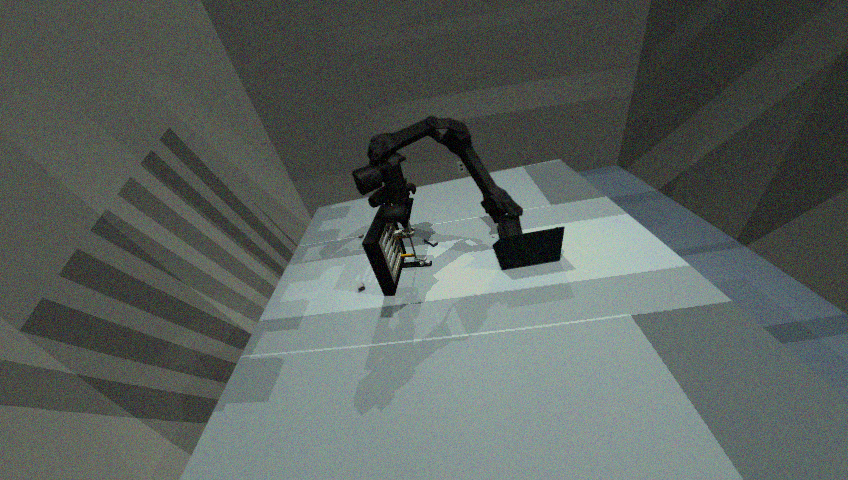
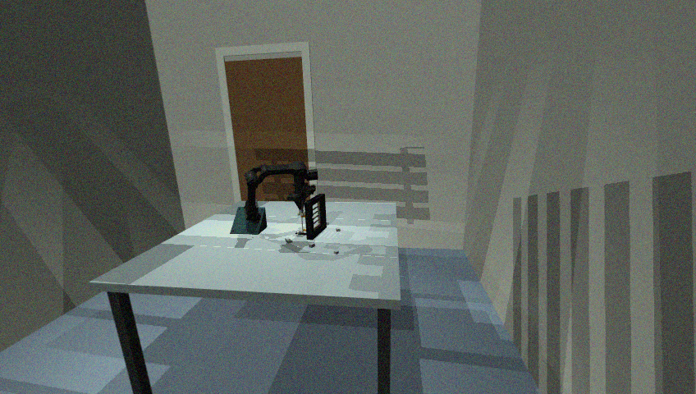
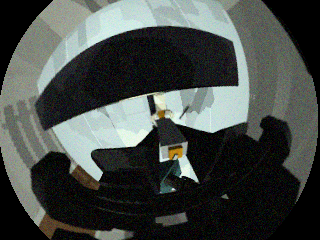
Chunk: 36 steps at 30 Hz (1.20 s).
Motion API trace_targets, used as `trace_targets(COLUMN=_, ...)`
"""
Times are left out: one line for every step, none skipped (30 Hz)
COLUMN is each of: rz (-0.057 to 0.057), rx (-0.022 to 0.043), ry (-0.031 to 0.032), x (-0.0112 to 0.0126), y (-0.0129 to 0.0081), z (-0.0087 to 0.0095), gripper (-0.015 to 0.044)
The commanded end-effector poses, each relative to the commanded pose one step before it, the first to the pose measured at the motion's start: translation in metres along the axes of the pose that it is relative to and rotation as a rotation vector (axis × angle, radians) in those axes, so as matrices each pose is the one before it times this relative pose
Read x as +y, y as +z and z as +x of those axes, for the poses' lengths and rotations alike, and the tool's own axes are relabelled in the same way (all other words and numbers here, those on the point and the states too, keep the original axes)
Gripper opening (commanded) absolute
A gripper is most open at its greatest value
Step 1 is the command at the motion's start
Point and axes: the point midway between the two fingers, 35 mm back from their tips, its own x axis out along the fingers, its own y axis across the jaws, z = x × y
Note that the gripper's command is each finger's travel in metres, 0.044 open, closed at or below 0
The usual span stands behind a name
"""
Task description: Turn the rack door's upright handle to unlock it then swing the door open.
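- One gripper (image 1: pixel 406 227) (image 2: pixel 300 209) (image 3: pixel 166 128) is brought down from above, its jaws clenched on the upright handle (image 1: pixel 413 246) (image 2: pixel 302 222) (image 3: pixel 172 131); by this placing, a squeeze and a turn about the upright line seem to be allowed for.
- The handle is placed on the arm-base side of the black rack frame (image 1: pixel 376 261) (image 2: pixel 322 214) (image 3: pixel 150 55), which is stood upright on the table (image 1: pixel 476 386) (image 2: pixel 244 273) (image 3: pixel 225 30). A grip near its upper end is probably meant to keep the wrist above the frame.
- The quarter turn is judged to be the step in hand; the handle should be kept held through the swing that follows.
- Small loose pieces (image 1: pixel 361 287) (image 2: pixel 312 245) are scattered near the frame, so a low sweep of the door could be caught on them.
- The grasp is covered by the arm in the top view and made tiny in the exterior one. In the wrist view, the lower handle is largely hidden by its upper end.
- The door's edge is lost in dark tones; neither latch state nor exact door angle can be told.
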Motion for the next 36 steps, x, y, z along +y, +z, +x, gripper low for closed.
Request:
trace_targets(rz=0.1209, rx=0.00253, ry=-0.00189, x=0.00022, y=-0.00076, z=0.00075, gripper=0.0016)
trace_targets(rz=0.0492, rx=0.00017, ry=0.00026, x=0.00007, y=-0.00004, z=-0.00002, gripper=0.0016)
trace_targets(rz=0.0492, rx=0.00018, ry=0.00025, x=0.00007, y=-0.00004, z=-0.00002, gripper=0.0016)
trace_targets(rz=0.0492, rx=0.0002, ry=0.00024, x=0.00007, y=-0.00004, z=-0.00002, gripper=0.0016)
trace_targets(rz=0.0492, rx=0.00021, ry=0.00023, x=0.00007, y=-0.00005, z=-0.00002, gripper=0.0016)
trace_targets(rz=0.0492, rx=0.00022, ry=0.00022, x=0.00007, y=-0.00005, z=-0.00002, gripper=0.0016)
trace_targets(rz=0.0493, rx=-0.00006, ry=-0.00006, x=-0.00002, y=0.00001, z=0.00001, gripper=0.0016)
trace_targets(rz=0.0493, rx=-0.00006, ry=-0.00006, x=-0.00002, y=0.00002, z=0.00001, gripper=0.0016)
trace_targets(rz=0.0493, rx=-0.00007, ry=-0.00006, x=-0.00002, y=0.00002, z=0.00001, gripper=0.0016)
trace_targets(rz=0.0493, rx=-0.00007, ry=-0.00006, x=-0.00001, y=0.00002, z=0.00001, gripper=0.0016)
trace_targets(rz=0.0493, rx=-0.00007, ry=-0.00005, x=-0.00001, y=0.00002, z=0.00001, gripper=0.0016)
trace_targets(rz=0.0493, rx=-0.00007, ry=-0.00005, x=-0.00001, y=0.00002, z=0.00001, gripper=0.0016)
trace_targets(rz=0.0493, rx=-0.00008, ry=-0.00004, x=-0.00001, y=0.00002, z=0.00001, gripper=0.0016)
trace_targets(rz=0.0493, rx=-0.00008, ry=-0.00004, x=-0.00001, y=0.00002, z=0.00001, gripper=0.0016)
trace_targets(rz=0.0493, rx=-0.00008, ry=-0.00004, x=-0.00001, y=0.00002, z=0.00001, gripper=0.0016)
trace_targets(rz=0.0493, rx=-0.00008, ry=-0.00003, x=-0.00001, y=0.00002, z=0.00001, gripper=0.0016)
trace_targets(rz=0.0492, rx=0.00002, ry=-0.00003, x=-0.00002, y=-0.00002, z=0.00001, gripper=0.0016)
trace_targets(rz=0.0492, rx=0.00002, ry=-0.00003, x=-0.00002, y=-0.00001, z=0.00001, gripper=0.0016)
trace_targets(rz=0.0492, rx=0.00002, ry=-0.00003, x=-0.00002, y=-0.00001, z=0.00001, gripper=0.0016)
trace_targets(rz=0.0492, rx=0.00002, ry=-0.00003, x=-0.00002, y=-0.00001, z=0.00001, gripper=0.0016)
trace_targets(rz=0.0492, rx=0.00002, ry=-0.00003, x=-0.00002, y=-0.00001, z=0.00001, gripper=0.0016)
trace_targets(rz=0.0493, rx=-0.00004, ry=-0.00002, x=-0.00001, y=0.00001, z=0.00001, gripper=0.0016)
trace_targets(rz=0.0493, rx=-0.00008, ry=-0.00001, x=0.0, y=0.00002, z=0.00001, gripper=0.0016)
trace_targets(rz=0.0493, rx=-0.00008, ry=0.0, x=0.0, y=0.00002, z=0.00001, gripper=0.0016)
trace_targets(rz=0.0493, rx=-0.00008, ry=0.0, x=0.0, y=0.00002, z=0.00001, gripper=0.0016)
trace_targets(rz=0.0493, rx=-0.00009, ry=0.00001, x=0.0, y=0.00002, z=0.00001, gripper=0.0016)
trace_targets(rz=0.0493, rx=-0.00014, ry=0.00004, x=0.00002, y=0.00004, z=0.00001, gripper=0.0016)
trace_targets(rz=0.0493, rx=-0.00014, ry=0.00005, x=0.00002, y=0.00004, z=0.00001, gripper=0.0016)
trace_targets(rz=0.0493, rx=-0.00013, ry=0.00005, x=0.00002, y=0.00003, z=0.00001, gripper=0.0016)
trace_targets(rz=0.0493, rx=-0.00013, ry=0.00006, x=0.00002, y=0.00003, z=0.00001, gripper=0.0016)
trace_targets(rz=0.0493, rx=-0.00013, ry=0.00007, x=0.00003, y=0.00003, z=0.00001, gripper=0.0016)
trace_targets(rz=0.0493, rx=-0.00012, ry=0.00007, x=0.00003, y=0.00003, z=0.00001, gripper=0.0016)
trace_targets(rz=0.0493, rx=-0.00012, ry=0.00008, x=0.00003, y=0.00003, z=0.00001, gripper=0.0016)
trace_targets(rz=0.0493, rx=-0.00012, ry=0.00009, x=0.00003, y=0.00003, z=0.00001, gripper=0.0016)
trace_targets(rz=0.0493, rx=-0.00011, ry=0.00009, x=0.00003, y=0.00003, z=0.00001, gripper=0.0016)
trace_targets(rz=0.0405, rx=-0.00009, ry=0.00008, x=0.00003, y=0.00002, z=0.00001, gripper=0.0016)
